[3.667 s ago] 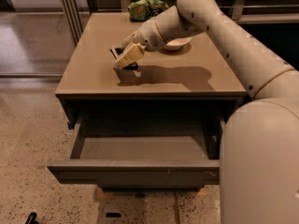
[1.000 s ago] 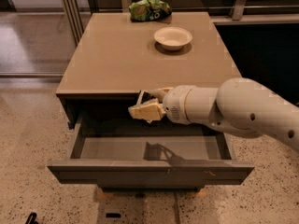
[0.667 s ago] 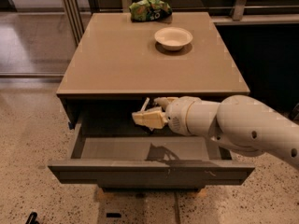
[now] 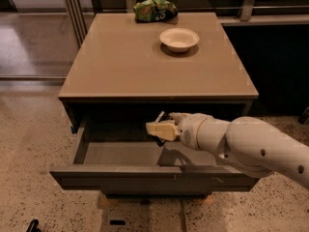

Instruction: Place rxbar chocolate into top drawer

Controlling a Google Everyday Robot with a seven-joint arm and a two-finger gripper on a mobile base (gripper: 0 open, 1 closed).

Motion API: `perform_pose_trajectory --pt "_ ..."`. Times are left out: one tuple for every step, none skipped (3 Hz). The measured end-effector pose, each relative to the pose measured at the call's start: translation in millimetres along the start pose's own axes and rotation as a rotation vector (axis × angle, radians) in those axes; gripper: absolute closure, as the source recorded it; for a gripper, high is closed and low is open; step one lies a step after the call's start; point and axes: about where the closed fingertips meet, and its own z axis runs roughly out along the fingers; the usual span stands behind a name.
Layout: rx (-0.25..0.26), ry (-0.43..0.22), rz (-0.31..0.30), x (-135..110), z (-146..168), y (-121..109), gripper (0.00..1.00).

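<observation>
1. The gripper (image 4: pixel 158 128) hangs at frame centre, inside the open top drawer (image 4: pixel 145 175).
2. It seems clenched on the rxbar chocolate (image 4: pixel 157 139), a dark sliver showing just below it.
3. A bowl (image 4: pixel 179 38) and a green bag (image 4: pixel 154 8) sit upper centre.

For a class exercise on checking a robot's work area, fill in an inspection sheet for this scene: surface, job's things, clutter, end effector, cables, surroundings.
Surface: tan cabinet top, carrying two items toward its far edge.
Job's things: top drawer stands open. The rxbar chocolate is probably the small dark piece just under the end effector, mostly hidden.
Clutter: white bowl on the top, right of centre. Green snack bag at the back edge.
End effector: inside the drawer opening, above the drawer floor and below the top's front edge.
Cables: nothing seen.
Surroundings: speckled floor around the cabinet.
</observation>
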Motion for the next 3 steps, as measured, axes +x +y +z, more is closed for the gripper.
perform_pose_trajectory --pt "0.007 0.045 0.07 19 16 -30 1.0" --pt "0.017 0.118 0.119 40 35 -63 1.0" --pt "0.036 0.17 0.143 59 50 -88 1.0"
